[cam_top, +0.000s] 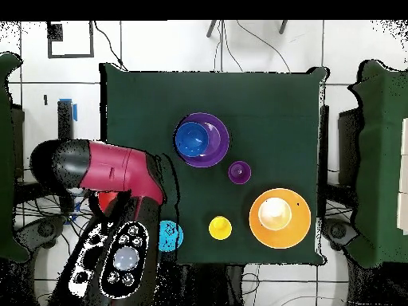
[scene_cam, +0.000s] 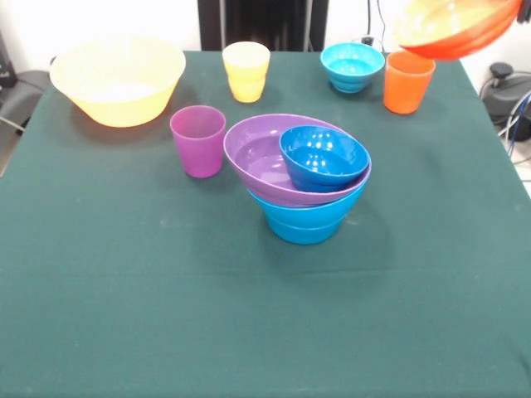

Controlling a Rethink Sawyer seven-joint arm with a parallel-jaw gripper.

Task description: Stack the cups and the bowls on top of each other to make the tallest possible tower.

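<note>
There were three cups: purple (scene_cam: pixel 198 140), yellow (scene_cam: pixel 246 71) and orange (scene_cam: pixel 408 81). Six bowls showed: large yellow (scene_cam: pixel 118 79), cyan (scene_cam: pixel 352 66), orange (scene_cam: pixel 452 26), purple (scene_cam: pixel 261 157), dark blue (scene_cam: pixel 323 156), and one mid-blue (scene_cam: pixel 305 217), nested.

The robot's big red and black arm (cam_top: pixel 119 171) looks round and smooth, with a black panel of small round buttons (cam_top: pixel 123 255).
</note>
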